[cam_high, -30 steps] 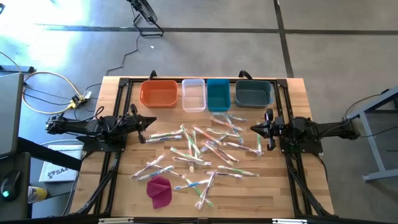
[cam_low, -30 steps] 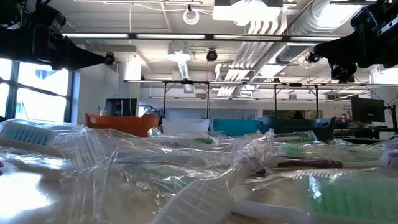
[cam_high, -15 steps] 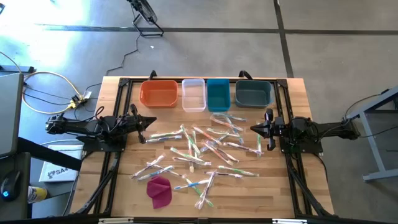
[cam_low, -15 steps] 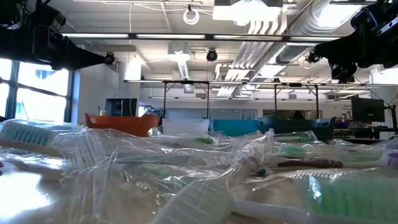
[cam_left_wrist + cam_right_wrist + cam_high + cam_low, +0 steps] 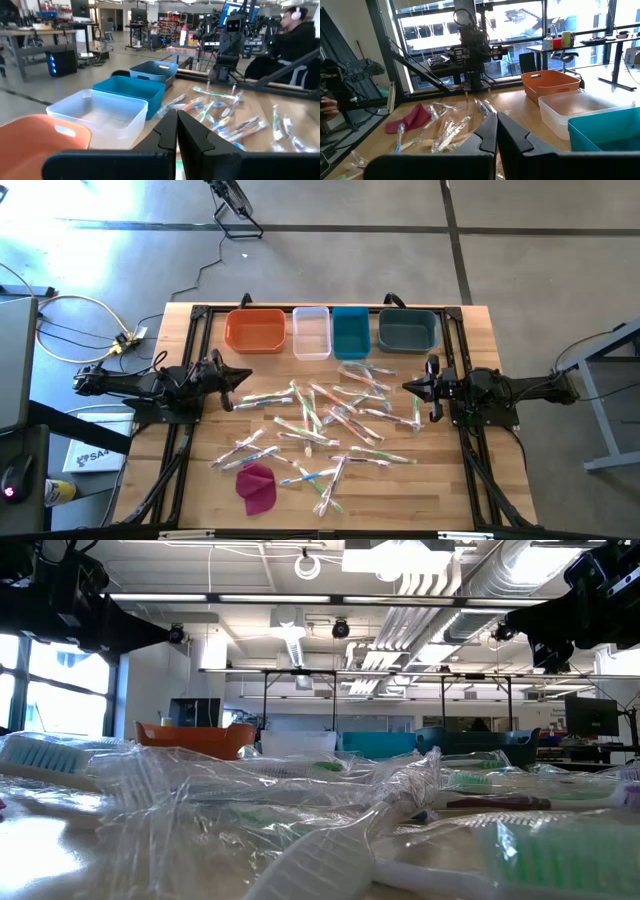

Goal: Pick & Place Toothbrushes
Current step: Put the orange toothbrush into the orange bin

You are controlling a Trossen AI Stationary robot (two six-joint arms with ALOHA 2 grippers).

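The pale wooden slatted worktop (image 5: 480,330) is carrying everything, and along its far edge four rectangular plastic bins are sitting in a row: an orange bin (image 5: 254,330), a clear translucent bin (image 5: 311,332), a teal bin (image 5: 351,331) and a dark slate-blue bin (image 5: 407,330). The two dark arms are lying low at the worktop's sides, facing each other; the left pincer (image 5: 243,376) is resting just in front of the orange bin with its two fingers pressed together on nothing, and the right pincer (image 5: 408,387) is sitting near the slate-blue bin, likewise pinched closed and empty. Between them the thin toothbrushes in clear shiny wrappers (image 5: 320,415) are lying scattered over the worktop's middle, criss-crossing and partly overlapping, their handles showing pink, green, blue and white through the crinkled film. A crumpled magenta cloth lump (image 5: 256,485) is lying at the near-left edge of the scatter. In the low view the glossy wrappers (image 5: 250,810) are filling the foreground and hiding most of the bins behind them, so single brushes are hard to separate there. In the left wrist view a person in dark clothing (image 5: 300,40) is sitting beyond the worktop, partly cut off.
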